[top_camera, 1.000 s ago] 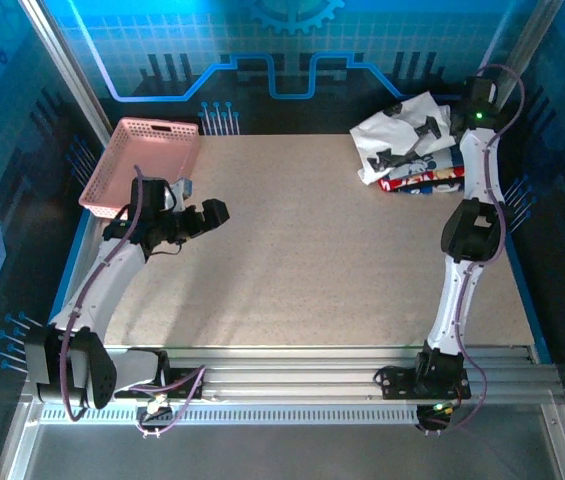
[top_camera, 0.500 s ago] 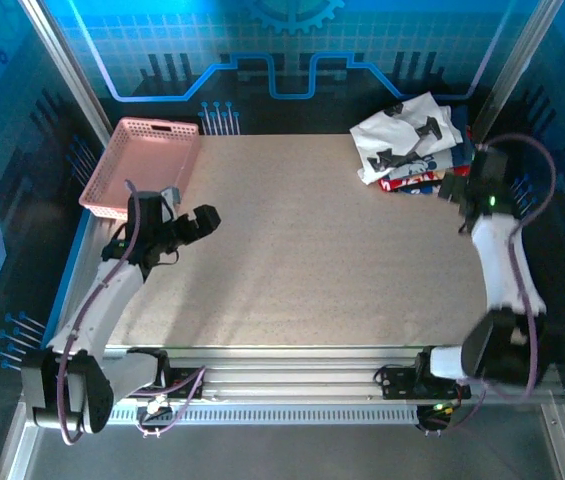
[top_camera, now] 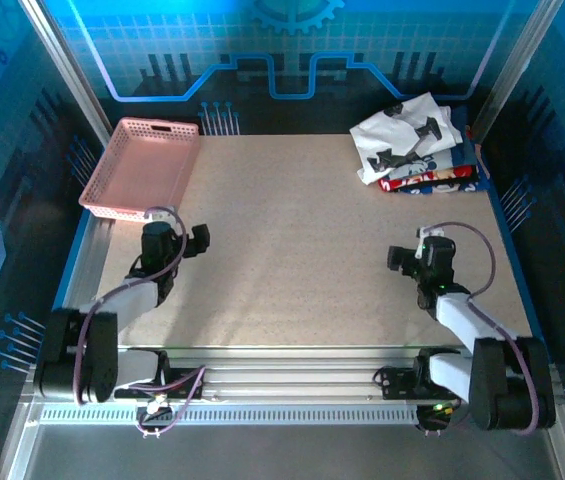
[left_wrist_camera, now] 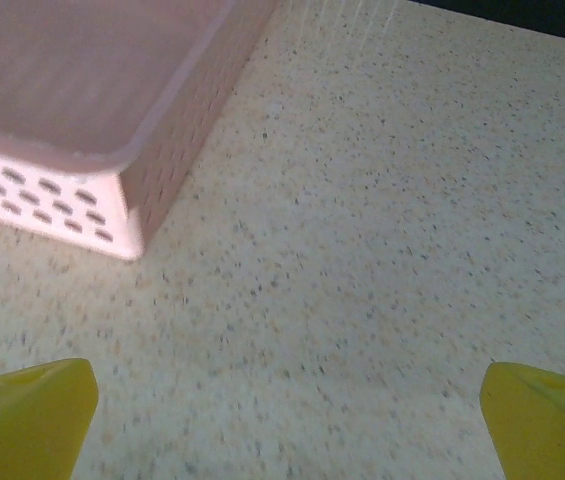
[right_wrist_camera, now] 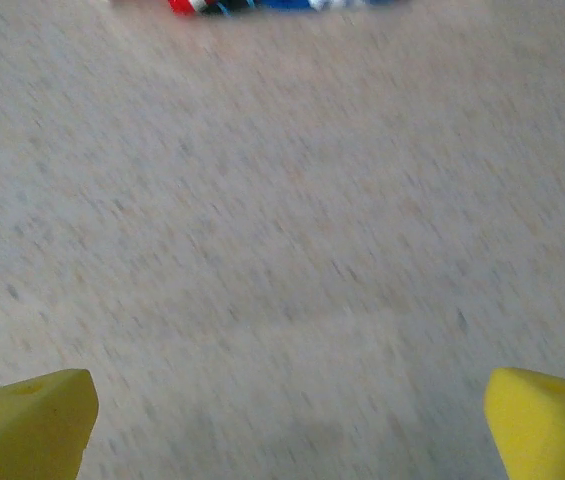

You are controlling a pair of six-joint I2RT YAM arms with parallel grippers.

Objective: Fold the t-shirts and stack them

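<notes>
top external: the right gripper has pulled back from the far-right corner to a low pose near its base, fingers spread and empty. the left gripper has retracted likewise, also spread. the t-shirts lie stacked at the far-right corner of the table. stacking appears complete. the lower shirts are mostly covered, and the right wrist view is motion-blurred.

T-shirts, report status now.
Left gripper open, empty. Right gripper open, empty. T-shirts piled far right corner, white t-shirt on top, untidy. Pink basket far left, apart.
</notes>
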